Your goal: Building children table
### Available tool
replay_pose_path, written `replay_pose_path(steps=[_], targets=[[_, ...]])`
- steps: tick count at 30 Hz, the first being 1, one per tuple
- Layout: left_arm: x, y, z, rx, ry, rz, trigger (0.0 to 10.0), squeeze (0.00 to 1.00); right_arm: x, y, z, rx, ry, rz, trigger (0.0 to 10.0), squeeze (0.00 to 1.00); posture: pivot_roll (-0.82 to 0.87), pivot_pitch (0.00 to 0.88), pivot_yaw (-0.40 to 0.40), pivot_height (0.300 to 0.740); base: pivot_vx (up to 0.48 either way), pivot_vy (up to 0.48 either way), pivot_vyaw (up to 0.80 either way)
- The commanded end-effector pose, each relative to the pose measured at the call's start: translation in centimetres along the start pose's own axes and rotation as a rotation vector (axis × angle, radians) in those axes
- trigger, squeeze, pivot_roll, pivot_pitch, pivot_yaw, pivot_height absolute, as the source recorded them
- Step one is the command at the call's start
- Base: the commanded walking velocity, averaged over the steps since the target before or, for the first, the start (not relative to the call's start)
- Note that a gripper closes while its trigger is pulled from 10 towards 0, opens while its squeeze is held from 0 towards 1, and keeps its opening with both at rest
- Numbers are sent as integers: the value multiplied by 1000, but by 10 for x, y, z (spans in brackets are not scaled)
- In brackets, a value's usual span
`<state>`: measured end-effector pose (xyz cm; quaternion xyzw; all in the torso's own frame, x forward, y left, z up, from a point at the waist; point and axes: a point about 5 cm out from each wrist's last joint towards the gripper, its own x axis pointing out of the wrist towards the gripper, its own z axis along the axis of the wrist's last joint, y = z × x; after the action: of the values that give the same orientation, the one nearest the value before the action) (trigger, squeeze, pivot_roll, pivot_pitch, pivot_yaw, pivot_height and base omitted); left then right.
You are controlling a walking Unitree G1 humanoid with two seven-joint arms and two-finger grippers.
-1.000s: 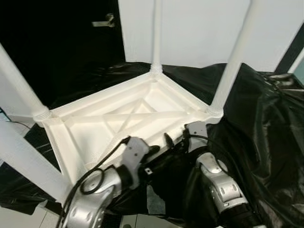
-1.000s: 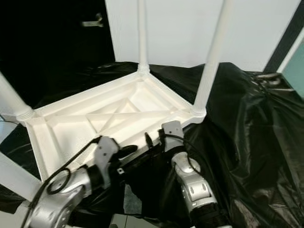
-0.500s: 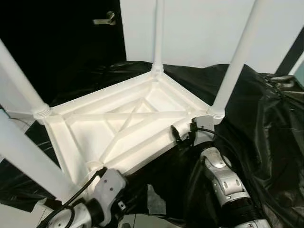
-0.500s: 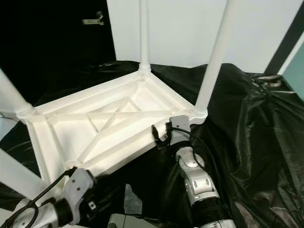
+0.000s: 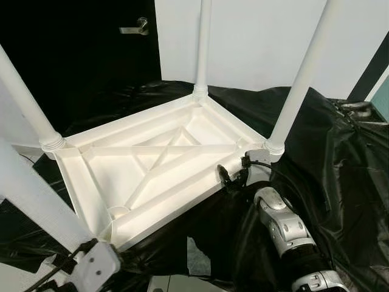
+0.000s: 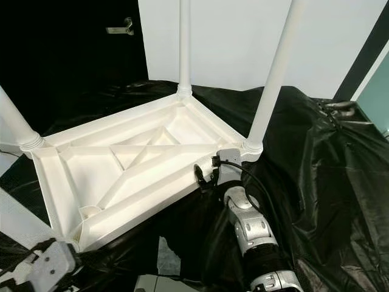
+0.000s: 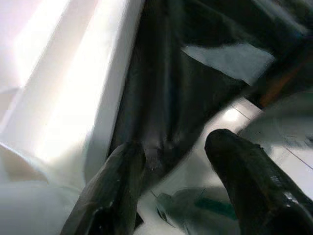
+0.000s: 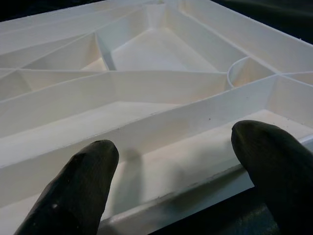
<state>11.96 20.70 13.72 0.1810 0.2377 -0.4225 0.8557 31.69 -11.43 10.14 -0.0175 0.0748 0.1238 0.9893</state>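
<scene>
The white children's table lies upside down on a black sheet, its ribbed underside facing up. Legs stand at the far corner, the right corner and the left corner. A fourth leg rises close to me at the near-left corner. My right gripper is open at the table's near-right rim, beside the right leg. In the right wrist view its fingers are spread before that rim. My left gripper is open and empty, low beside the table's near edge; its wrist housing shows bottom left.
Crumpled black plastic sheet covers the support under and around the table. A dark door with a metal handle is behind on the left, with a white wall behind the table. Pale floor shows through a gap near me.
My left arm has drawn back from the table's near edge, down to the bottom left. My right gripper shifted along the near-right rim toward the right leg, then stayed.
</scene>
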Motion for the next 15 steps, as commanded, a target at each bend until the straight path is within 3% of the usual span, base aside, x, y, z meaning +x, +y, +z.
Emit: replay_pose_path(steps=[1,5,9,12,15], targets=[[-13,10,-5,-4,43,17,10000,0,0,-4,-9,-8,54,-9,10000,0,230,0,-52,740,0,0,0],[-27,21,-9,-9,84,52,10000,0,1,-3,-10,-15,62,-3,10000,0,230,0,-51,740,0,0,0],[-58,57,-7,24,169,249,10000,0,2,-4,-11,-20,68,-15,10000,0,229,0,-50,740,0,0,0],[-61,61,-4,41,174,276,10000,0,2,-5,-11,-19,70,-16,10000,0,227,0,-51,740,0,0,0],[-74,72,-11,80,278,342,10000,0,2,-3,-11,-23,73,-11,10000,0,225,0,-50,740,0,0,0]])
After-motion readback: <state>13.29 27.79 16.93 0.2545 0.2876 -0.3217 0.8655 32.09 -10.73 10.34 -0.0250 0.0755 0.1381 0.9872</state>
